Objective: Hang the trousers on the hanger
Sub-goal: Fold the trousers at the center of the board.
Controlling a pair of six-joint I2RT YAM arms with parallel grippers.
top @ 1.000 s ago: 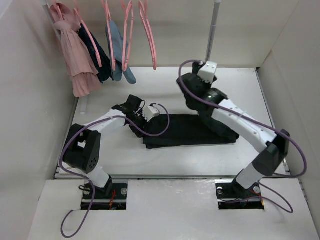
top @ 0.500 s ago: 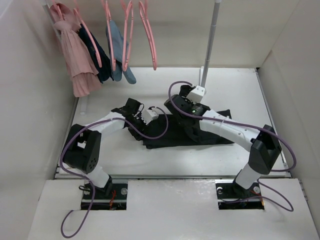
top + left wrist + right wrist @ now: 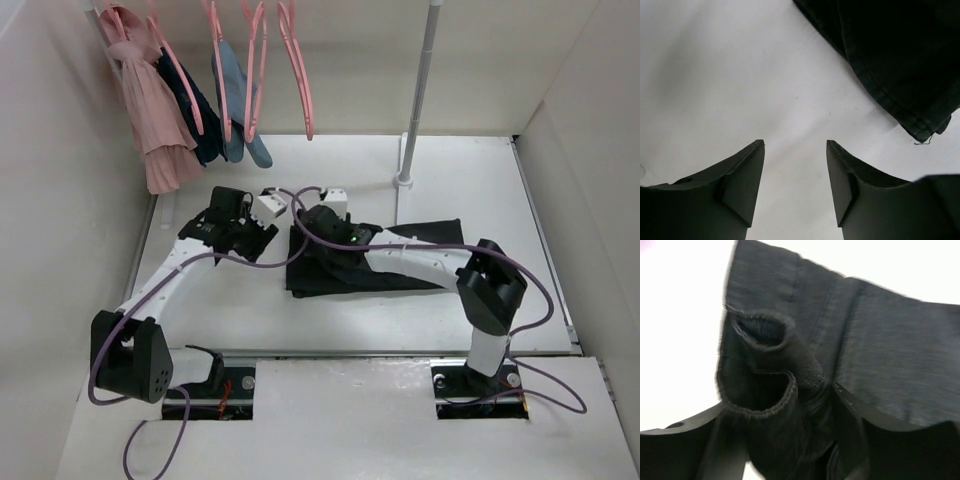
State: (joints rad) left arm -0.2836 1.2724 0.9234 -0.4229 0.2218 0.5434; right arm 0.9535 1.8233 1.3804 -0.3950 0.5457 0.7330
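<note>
The black trousers [image 3: 400, 262] lie folded on the white table [image 3: 480, 170]. My right gripper [image 3: 308, 238] is at their left end. In the right wrist view the trousers [image 3: 880, 350] are bunched at the hems, and the right gripper [image 3: 780, 400] stands wide open with that fabric between its fingers. My left gripper [image 3: 250, 232] is just left of the trousers. In the left wrist view the left gripper [image 3: 795, 145] is open and empty over bare table, with the trousers' edge [image 3: 890, 60] at the upper right. Pink hangers hang at the back; the rightmost hanger [image 3: 300, 80] is bare.
On the rail at the back left hang a pink garment [image 3: 150, 120], a dark navy one [image 3: 195, 115] and a blue-grey one [image 3: 238, 105] on pink hangers. An upright pole [image 3: 420, 90] stands at the back. Walls close in both sides.
My right arm swung down from the back right across to the trousers' left end. My left gripper drew back left, off the trousers, and its elbow moved out to the front left.
</note>
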